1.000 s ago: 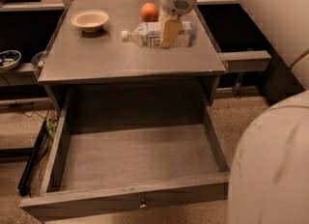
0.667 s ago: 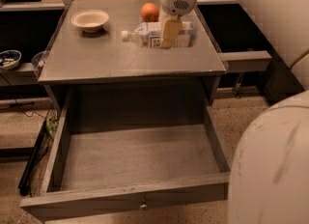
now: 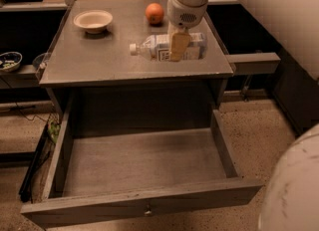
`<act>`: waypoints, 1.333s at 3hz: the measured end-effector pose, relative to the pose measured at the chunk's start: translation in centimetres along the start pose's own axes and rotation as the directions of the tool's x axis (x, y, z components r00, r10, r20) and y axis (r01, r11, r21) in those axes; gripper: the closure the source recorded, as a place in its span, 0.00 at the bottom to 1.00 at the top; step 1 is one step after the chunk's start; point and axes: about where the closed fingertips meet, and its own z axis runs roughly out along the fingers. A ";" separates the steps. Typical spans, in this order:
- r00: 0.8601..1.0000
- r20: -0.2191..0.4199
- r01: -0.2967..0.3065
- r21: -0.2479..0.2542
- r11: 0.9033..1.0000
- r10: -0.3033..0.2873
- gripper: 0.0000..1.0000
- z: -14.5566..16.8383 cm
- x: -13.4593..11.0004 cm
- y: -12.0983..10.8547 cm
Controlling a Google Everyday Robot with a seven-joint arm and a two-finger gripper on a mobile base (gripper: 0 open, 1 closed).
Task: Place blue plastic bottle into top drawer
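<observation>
The blue plastic bottle lies on its side over the grey cabinet top, white cap pointing left. My gripper comes down from above and is shut around the bottle's middle; one tan finger covers the label. The top drawer is pulled fully open below the front edge. Its inside shows nothing in it, and its small round knob sits at the centre of the front panel.
A cream bowl stands at the back left of the cabinet top and an orange at the back centre, just behind the bottle. My white arm fills the upper right. Dark shelves flank the cabinet, with a patterned bowl on the left one.
The gripper and the bottle have moved together toward the front edge of the cabinet top. The bowl, the orange and the drawer have not moved.
</observation>
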 end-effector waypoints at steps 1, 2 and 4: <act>1.000 -0.014 -0.024 -0.007 1.000 0.024 1.00 -0.6 0.6 2.4; 0.999 -0.021 -0.033 -0.021 0.999 0.033 1.00 -1.3 0.8 4.9; 0.998 -0.016 -0.065 -0.094 0.993 0.064 1.00 -0.7 1.3 10.1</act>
